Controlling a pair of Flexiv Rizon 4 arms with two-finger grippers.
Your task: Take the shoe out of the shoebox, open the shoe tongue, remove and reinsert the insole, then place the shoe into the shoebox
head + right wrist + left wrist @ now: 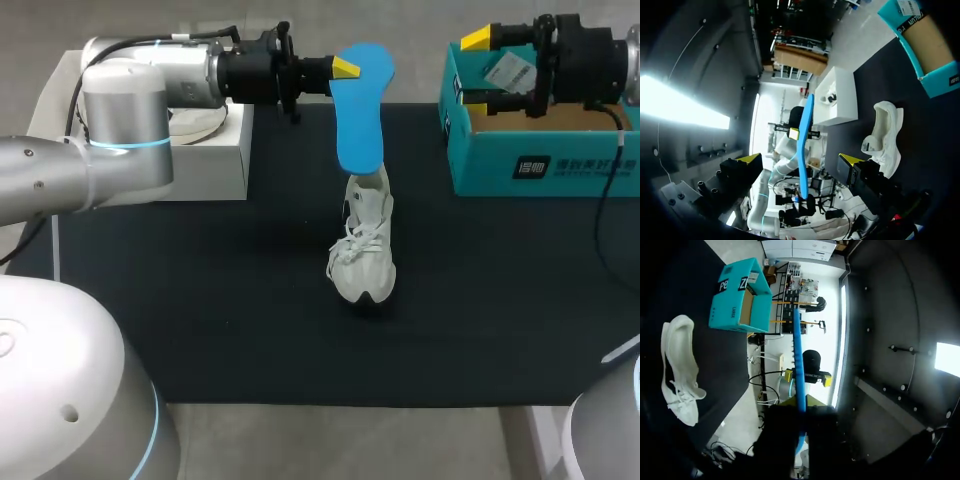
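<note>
A blue insole (360, 110) hangs in the air above the mat, with my left gripper (340, 68) shut on its upper end. In the left wrist view the insole (799, 360) shows edge-on, running out from the left gripper (800, 412). Below it a white shoe (365, 250) lies on the black mat, toe toward the front. The teal shoebox (540, 150) stands open at the back right. My right gripper (480, 70) hovers over the box's left end, open wide and holding nothing. From the right wrist, the insole (805, 145) is ahead of my right gripper (800, 160), well apart from it.
A white box (210, 150) stands at the mat's back left, under my left arm. The black mat (200, 320) covers the table. In the wrist views the shoe (677, 370) (887, 135) lies between the shoebox (740, 300) (922, 45) and the white box (840, 97).
</note>
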